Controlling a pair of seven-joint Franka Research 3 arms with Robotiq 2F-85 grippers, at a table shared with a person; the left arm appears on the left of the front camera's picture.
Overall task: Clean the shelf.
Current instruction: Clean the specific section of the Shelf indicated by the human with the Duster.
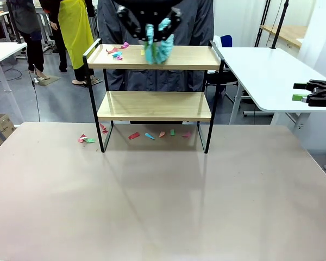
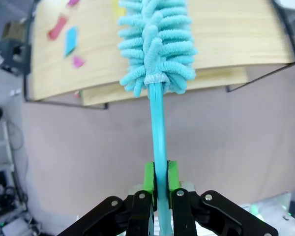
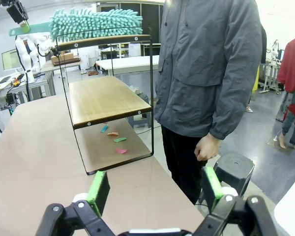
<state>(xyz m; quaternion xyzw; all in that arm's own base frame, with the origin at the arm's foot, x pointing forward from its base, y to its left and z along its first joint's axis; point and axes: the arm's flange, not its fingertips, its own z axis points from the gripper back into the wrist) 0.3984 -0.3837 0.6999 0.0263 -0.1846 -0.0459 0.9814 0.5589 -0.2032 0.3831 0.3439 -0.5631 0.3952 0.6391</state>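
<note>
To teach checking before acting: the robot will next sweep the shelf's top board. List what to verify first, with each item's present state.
1. Grip: left gripper shut on turquoise duster handle: ok.
2. Duster head at shelf top board: ok.
3. Top board free of paper scraps: not ok, several at its left end.
4. Lower board bare: ok.
5. Parked right gripper open, away from shelf: ok.
6. Both hands of the person clear: cannot tell.
</note>
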